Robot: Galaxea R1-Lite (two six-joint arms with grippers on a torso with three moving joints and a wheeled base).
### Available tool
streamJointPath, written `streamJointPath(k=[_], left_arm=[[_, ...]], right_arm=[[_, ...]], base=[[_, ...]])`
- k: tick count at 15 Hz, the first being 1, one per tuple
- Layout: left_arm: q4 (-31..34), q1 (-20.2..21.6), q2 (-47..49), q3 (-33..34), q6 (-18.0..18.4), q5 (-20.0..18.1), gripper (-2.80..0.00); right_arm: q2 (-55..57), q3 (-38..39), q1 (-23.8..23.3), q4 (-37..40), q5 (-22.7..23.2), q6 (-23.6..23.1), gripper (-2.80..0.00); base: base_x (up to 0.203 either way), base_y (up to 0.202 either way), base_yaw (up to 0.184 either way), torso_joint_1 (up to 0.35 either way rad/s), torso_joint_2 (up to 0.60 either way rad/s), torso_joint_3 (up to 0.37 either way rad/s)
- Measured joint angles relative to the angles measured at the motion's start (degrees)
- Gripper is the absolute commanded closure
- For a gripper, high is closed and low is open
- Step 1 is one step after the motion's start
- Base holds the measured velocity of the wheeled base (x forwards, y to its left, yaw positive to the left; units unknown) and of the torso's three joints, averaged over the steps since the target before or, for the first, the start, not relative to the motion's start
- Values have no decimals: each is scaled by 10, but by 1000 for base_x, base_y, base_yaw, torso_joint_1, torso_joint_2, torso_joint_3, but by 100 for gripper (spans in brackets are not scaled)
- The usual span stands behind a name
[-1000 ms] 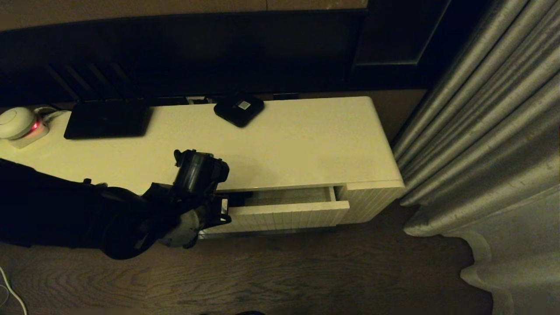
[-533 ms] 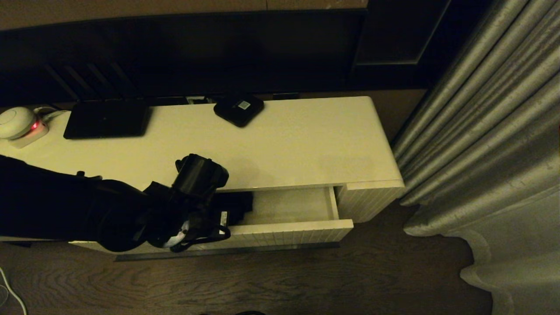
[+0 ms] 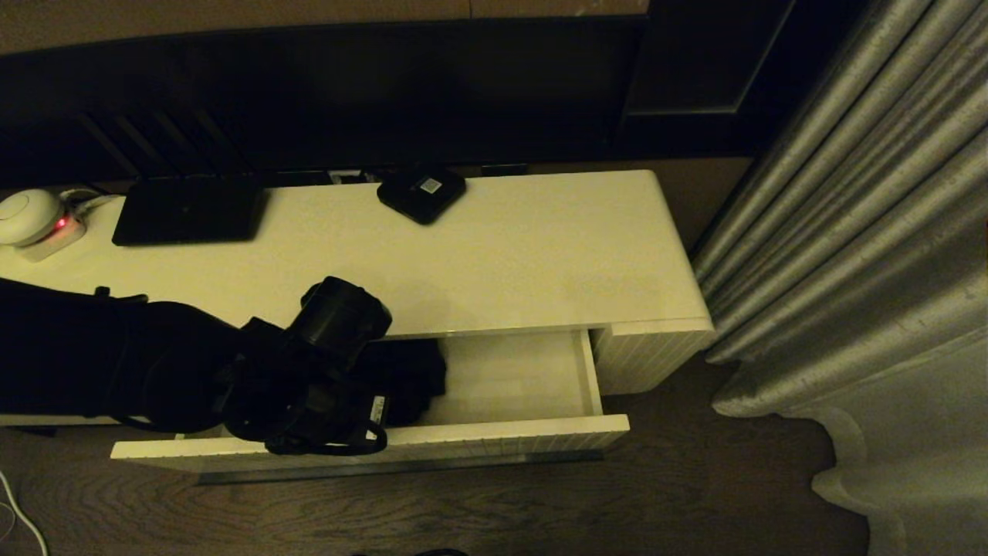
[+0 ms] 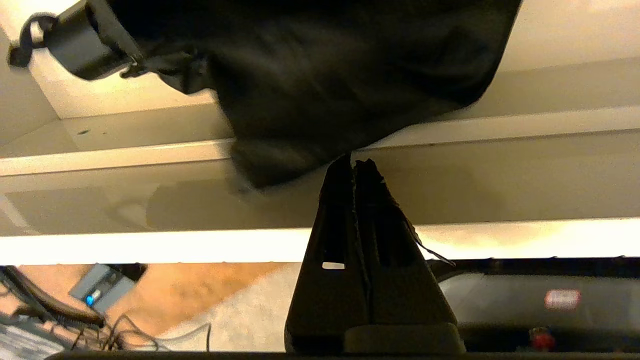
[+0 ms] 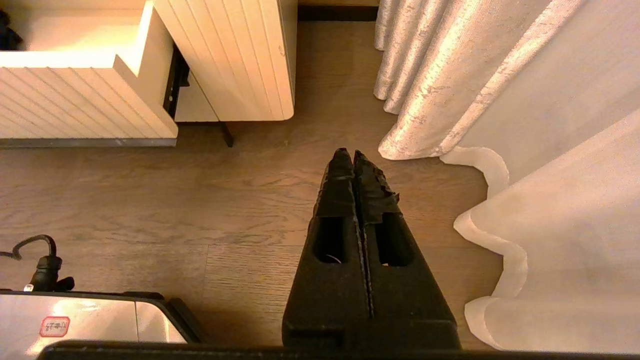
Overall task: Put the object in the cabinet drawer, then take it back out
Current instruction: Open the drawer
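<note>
The cabinet drawer (image 3: pixel 509 378) stood pulled well out from under the cream cabinet top (image 3: pixel 494 247), and the umbrella (image 3: pixel 409 374) lay inside it, on the pale floor toward the drawer's left half, partly under the lip of the top.

The left gripper (image 4: pixel 354 165) was over the drawer's front edge, its two fingers pressed flat together with nothing between them. In the left wrist view the fingertips came right up to the hem of the bunched black fabric (image 4: pixel 320 85); whether they actually touched it was hard to say. So the umbrella lay straight ahead of the tips, deeper into the drawer. Its long axis ran across the gripper's line, along the drawer's width, with the short cylindrical handle (image 4: pixel 82 47) and thin wrist loop (image 4: pixel 22 40) well off to one side of the fingers.

The left arm was plainly the nearer one. The right gripper (image 5: pixel 354 155) was also clamped shut on nothing, hanging over the wood floor (image 5: pixel 200 210) beside the curtain (image 5: pixel 500 125), well apart from the drawer.

The umbrella looked soft and slack, a loose dark heap rather than a tight roll. Any grasp would probably need the jaws spread first, then closed across the body, not the fabric edge.
</note>
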Motion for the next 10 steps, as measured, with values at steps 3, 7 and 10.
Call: streamJointPath(k=[3, 7, 10], left_arm=[[-4, 2, 3, 2, -1, -3, 0], [-12, 2, 13, 13, -3, -8, 0], [-16, 2, 19, 26, -10, -15, 0]], right_arm=[[0, 0, 0, 0, 0, 0, 0], [0, 0, 0, 0, 0, 0, 0], [0, 0, 0, 0, 0, 0, 0]], base=[[0, 0, 0, 0, 0, 0], [0, 0, 0, 0, 0, 0], [0, 0, 0, 0, 0, 0]])
